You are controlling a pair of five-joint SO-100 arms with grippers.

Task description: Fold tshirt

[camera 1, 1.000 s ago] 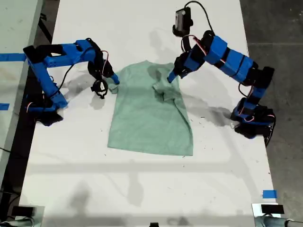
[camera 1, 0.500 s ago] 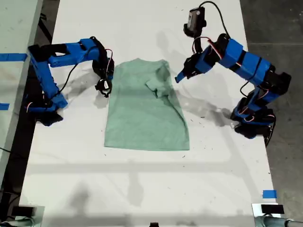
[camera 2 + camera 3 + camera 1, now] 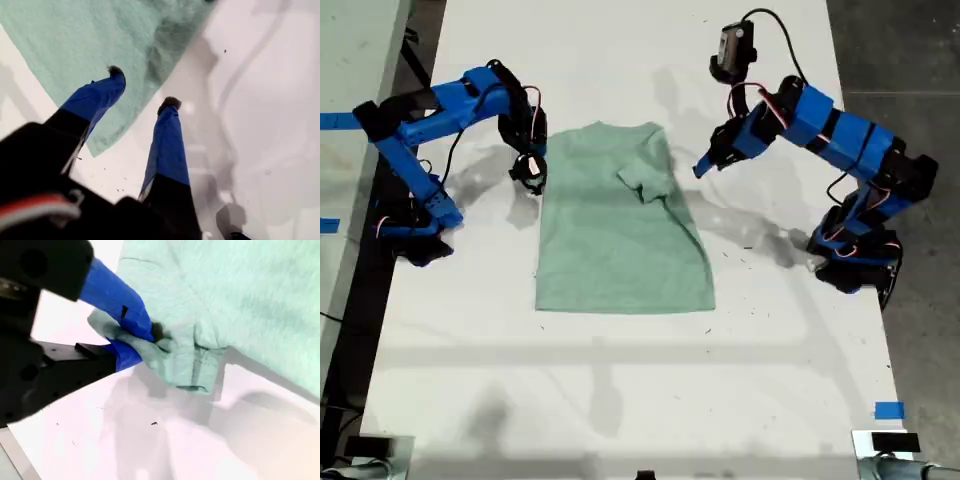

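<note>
Tshirt (image 3: 620, 250) lying flat mid-table, collar at the far end, with the sleeve (image 3: 645, 180) on the exterior view's right already flopped in over the chest. Pinching the other sleeve, on the exterior view's left, with my second gripper (image 3: 532, 168), probably to fold it in the same way. Parking my first gripper (image 3: 703, 167) just off the shirt's right edge in that view, fingers spread, holding nothing. Plain white table (image 3: 620, 390), few dark specks, grey floor (image 3: 910, 60) beyond.
</note>
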